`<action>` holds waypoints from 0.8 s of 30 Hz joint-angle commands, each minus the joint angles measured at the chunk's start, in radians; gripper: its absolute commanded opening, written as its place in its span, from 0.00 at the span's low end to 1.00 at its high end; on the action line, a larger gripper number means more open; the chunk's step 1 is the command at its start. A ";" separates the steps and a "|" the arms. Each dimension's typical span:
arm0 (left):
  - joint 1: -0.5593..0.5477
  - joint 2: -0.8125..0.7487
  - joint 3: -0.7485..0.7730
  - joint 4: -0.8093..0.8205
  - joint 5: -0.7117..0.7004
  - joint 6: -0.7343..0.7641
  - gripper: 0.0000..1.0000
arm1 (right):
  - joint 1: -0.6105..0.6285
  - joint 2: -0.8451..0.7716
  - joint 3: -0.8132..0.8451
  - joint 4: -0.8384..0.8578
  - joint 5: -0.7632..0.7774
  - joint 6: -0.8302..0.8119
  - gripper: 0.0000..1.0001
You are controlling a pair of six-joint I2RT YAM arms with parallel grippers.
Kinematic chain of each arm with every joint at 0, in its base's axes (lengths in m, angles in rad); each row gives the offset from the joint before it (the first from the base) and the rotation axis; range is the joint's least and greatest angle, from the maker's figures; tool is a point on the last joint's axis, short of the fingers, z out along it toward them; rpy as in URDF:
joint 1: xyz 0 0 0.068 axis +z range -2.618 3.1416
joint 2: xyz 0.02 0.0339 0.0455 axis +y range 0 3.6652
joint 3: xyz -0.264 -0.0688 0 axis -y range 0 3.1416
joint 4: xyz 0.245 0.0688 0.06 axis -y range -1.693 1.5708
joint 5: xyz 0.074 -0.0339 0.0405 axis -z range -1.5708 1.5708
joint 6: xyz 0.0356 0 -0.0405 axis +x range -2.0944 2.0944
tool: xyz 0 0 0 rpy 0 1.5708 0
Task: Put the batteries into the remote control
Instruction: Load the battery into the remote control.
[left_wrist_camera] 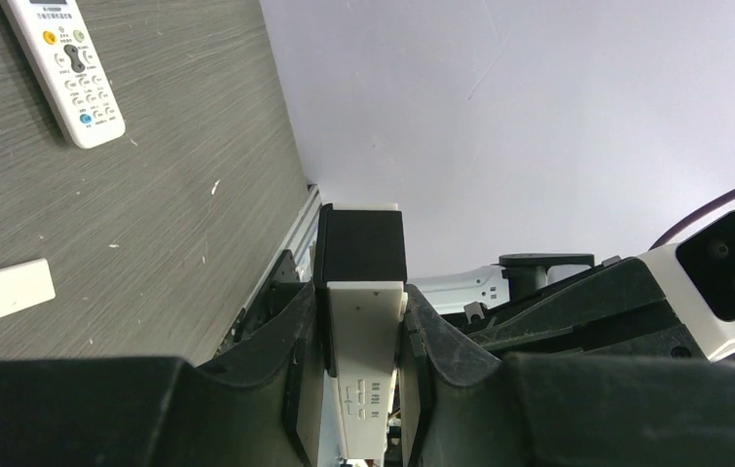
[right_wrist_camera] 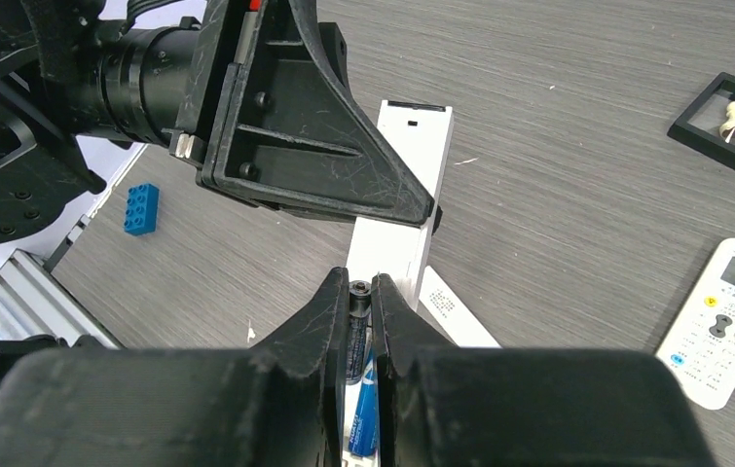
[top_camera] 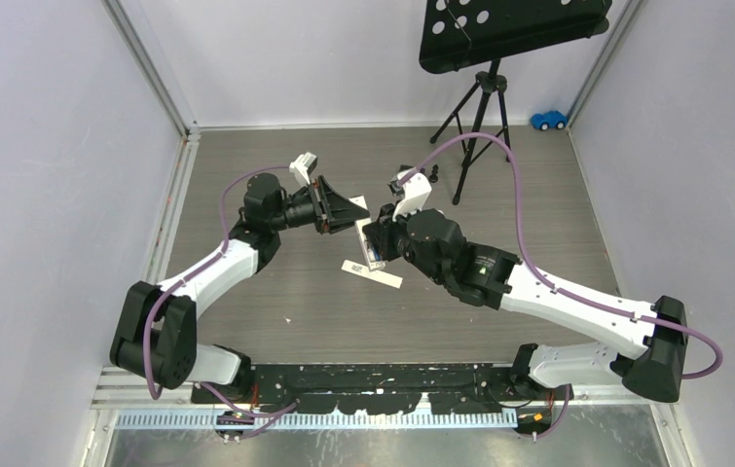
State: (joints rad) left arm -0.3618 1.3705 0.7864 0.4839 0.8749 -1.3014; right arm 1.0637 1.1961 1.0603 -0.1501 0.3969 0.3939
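Two remotes (right_wrist_camera: 426,146) (right_wrist_camera: 723,321), one battery (right_wrist_camera: 357,321) visible, one blue brick (right_wrist_camera: 140,208), one toy car (top_camera: 548,120)

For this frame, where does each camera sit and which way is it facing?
Top external: above and behind the bases, looking down at the table; both arms show, left gripper close to right gripper.
Left wrist: faces along its fingers, clamped on the held remote, across the tabletop to a wall.
Right wrist: faces past its fingers, pinching a battery, toward the left gripper.
Shared: both wrist views show a second remote lying flat.
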 commanded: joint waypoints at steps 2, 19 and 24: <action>-0.002 -0.003 0.001 0.090 0.016 -0.021 0.00 | 0.007 -0.013 -0.013 0.021 -0.001 -0.031 0.14; -0.002 0.003 -0.001 0.082 0.014 0.001 0.00 | 0.007 -0.063 0.032 -0.017 -0.060 0.004 0.37; -0.001 -0.011 -0.003 0.079 0.003 0.017 0.00 | 0.007 -0.091 0.053 -0.044 0.021 0.095 0.50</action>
State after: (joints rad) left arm -0.3618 1.3792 0.7799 0.4995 0.8745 -1.3006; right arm 1.0653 1.1564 1.0550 -0.1886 0.3496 0.4114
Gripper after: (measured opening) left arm 0.282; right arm 0.435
